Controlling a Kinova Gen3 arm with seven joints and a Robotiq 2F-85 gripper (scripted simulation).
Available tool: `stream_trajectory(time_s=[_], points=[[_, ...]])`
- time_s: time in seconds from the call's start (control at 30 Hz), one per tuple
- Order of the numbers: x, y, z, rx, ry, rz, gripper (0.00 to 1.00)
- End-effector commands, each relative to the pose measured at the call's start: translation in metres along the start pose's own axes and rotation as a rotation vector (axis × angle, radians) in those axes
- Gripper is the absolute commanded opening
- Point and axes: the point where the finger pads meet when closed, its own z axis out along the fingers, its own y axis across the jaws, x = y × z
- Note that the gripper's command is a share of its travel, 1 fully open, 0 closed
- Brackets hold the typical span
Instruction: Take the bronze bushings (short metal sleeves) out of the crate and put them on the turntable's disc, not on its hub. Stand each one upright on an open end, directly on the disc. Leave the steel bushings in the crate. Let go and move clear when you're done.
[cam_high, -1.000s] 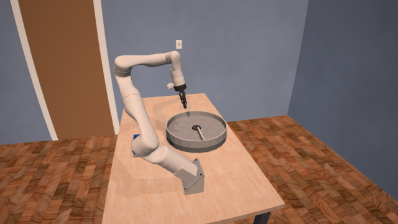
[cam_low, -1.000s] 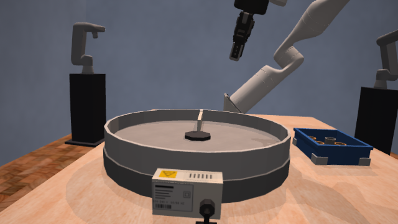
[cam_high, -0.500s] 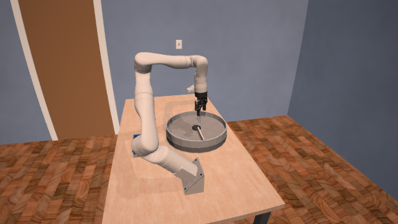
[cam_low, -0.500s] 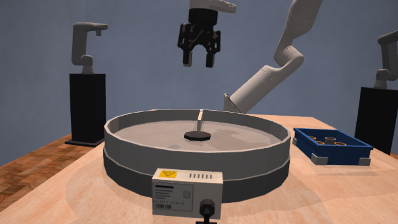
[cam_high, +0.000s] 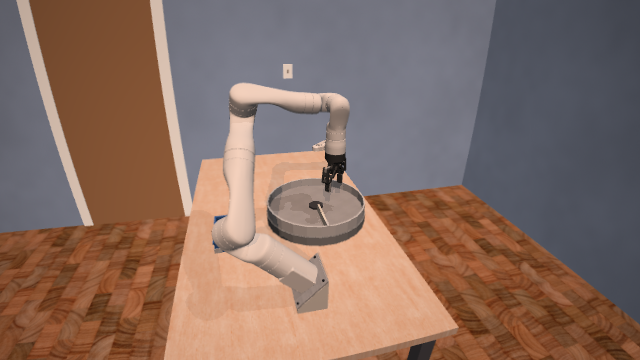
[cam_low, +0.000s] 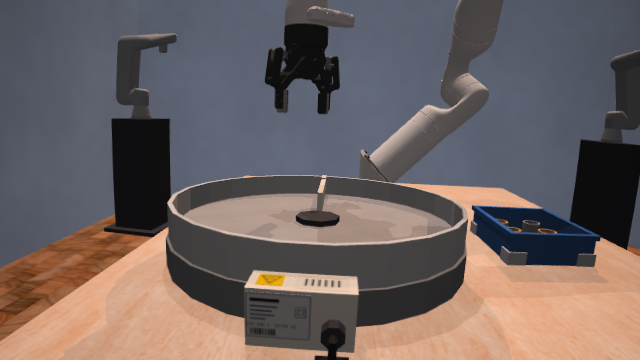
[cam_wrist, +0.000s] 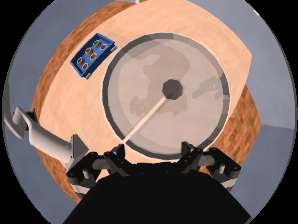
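Bronze bushings stand upright — long axes vertical, open ends up — in the blue crate with steel ones; the gripper is spread, released.

Six bushings — one crate — one turntable

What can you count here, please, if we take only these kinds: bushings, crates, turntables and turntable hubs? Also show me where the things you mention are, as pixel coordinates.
Bushings (cam_low: 531, 227) (cam_wrist: 91, 57), bronze and steel together: 6
Crate (cam_high: 218, 218) (cam_low: 537, 250) (cam_wrist: 107, 39): 1
Turntable (cam_high: 315, 232) (cam_low: 315, 260) (cam_wrist: 150, 50): 1
Hub (cam_high: 315, 205) (cam_low: 317, 218) (cam_wrist: 172, 89): 1
Total: 9
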Motion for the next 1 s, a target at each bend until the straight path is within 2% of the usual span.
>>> stream_trajectory(time_s=[0.0, 0.3, 0.33, 0.97], points=[[-0.0007, 0.0002, -0.0007, -0.001, 0.0, 0.001, 1.0], [-0.0007, 0.0002, -0.0007, -0.001, 0.0, 0.001, 1.0], [-0.0007, 0.0002, -0.0007, -0.001, 0.0, 0.001, 0.12], [-0.0007, 0.0002, -0.0007, -0.001, 0.0, 0.001, 0.12]])
